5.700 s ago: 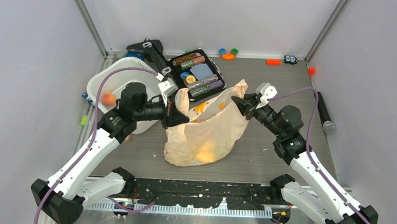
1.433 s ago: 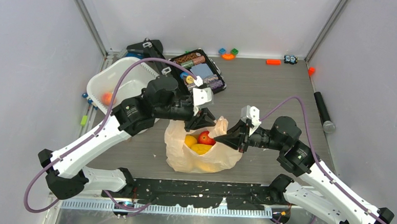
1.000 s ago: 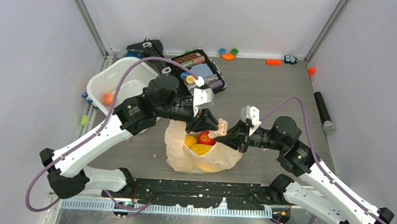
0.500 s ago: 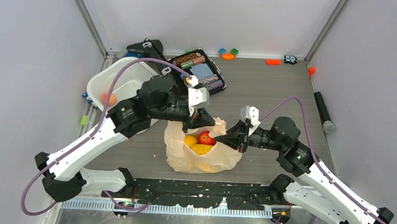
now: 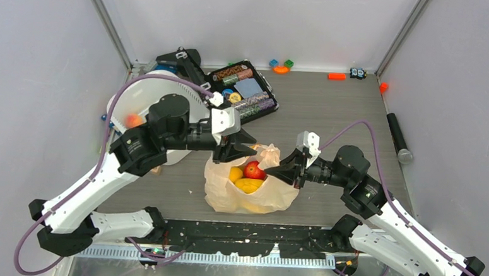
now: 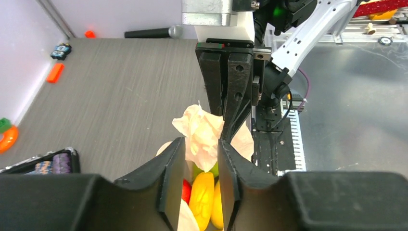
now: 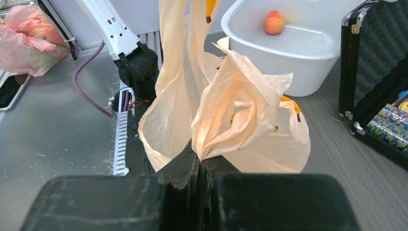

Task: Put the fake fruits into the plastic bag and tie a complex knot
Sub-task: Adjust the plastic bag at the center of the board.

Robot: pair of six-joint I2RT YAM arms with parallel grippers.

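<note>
Plastic bag [image 5: 252,192] film is pinched flat in the right pincer [image 7: 199,161], its jaws pressed together on a gathered fold of the rim. Facing it, the left pincer [image 6: 202,144] has its jaws a little apart with a crumpled wad of film beyond the empty gap. Below them the bag stands on the tabletop [image 5: 331,117], a red apple [image 5: 251,170] and yellow fruits [image 5: 246,183] showing in its open mouth. One peach-coloured fruit [image 7: 274,22] lies apart in the white tub [image 7: 298,77]. The risk, as I judge it, is thin slick film sliding out of a shallow pinch, or tearing if the two both grip it and pull apart — then the mouth sags and fruit rolls out. The right arm reaches in low and nearly level from the right. The left arm bends over the tub, wrist pointing right at its partner.
</note>
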